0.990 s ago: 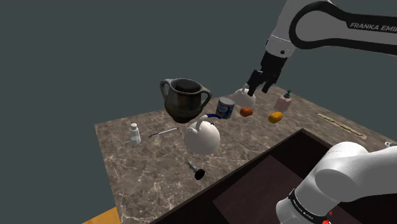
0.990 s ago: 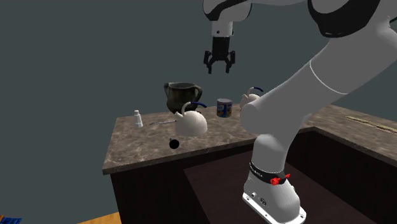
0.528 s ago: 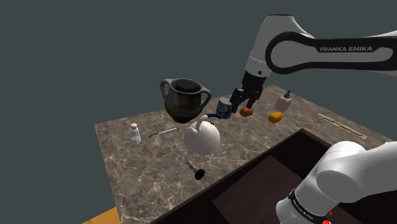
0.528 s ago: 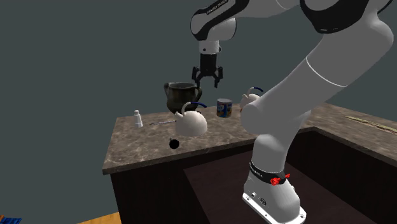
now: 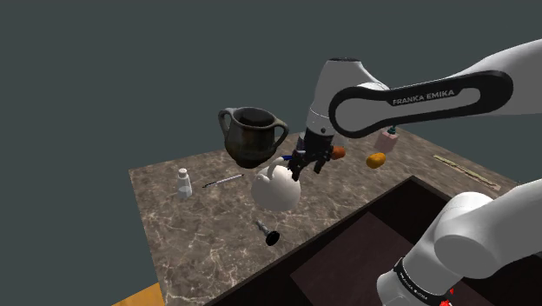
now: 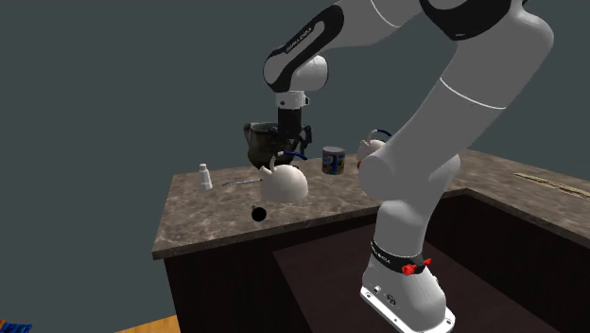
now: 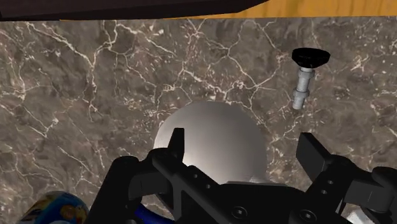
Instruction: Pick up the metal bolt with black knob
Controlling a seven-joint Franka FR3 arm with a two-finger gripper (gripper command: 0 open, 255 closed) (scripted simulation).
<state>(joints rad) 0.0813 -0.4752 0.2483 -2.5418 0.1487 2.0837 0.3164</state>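
The metal bolt with black knob (image 5: 267, 233) lies flat on the brown marbled worktop (image 5: 191, 226), close to the edge on the stand's side, knob end toward that edge. In the second exterior view its knob (image 6: 258, 214) sits just inside the near edge of the worktop (image 6: 217, 227).

The gripper (image 5: 304, 167) hangs over the white kettle (image 5: 276, 187), well apart from the bolt, and it grips nothing. From the wrist, the fingers (image 7: 177, 143) stand spread wide with the kettle's round body (image 7: 216, 143) below and between them. The bolt (image 7: 305, 76) lies beyond the kettle, off to the side of one finger, on bare marble (image 7: 95, 95).

Behind the kettle (image 6: 284, 184) stands a dark two-handled urn (image 5: 252, 135), and in the second exterior view the gripper (image 6: 286, 151) hangs in front of it. A small white bottle (image 5: 183, 182) stands toward the worktop's far corner with a thin rod (image 5: 223, 181) beside it. A printed can (image 6: 333, 160) stands further along, and an orange fruit (image 5: 375, 160) lies near a soap dispenser (image 5: 386, 137).
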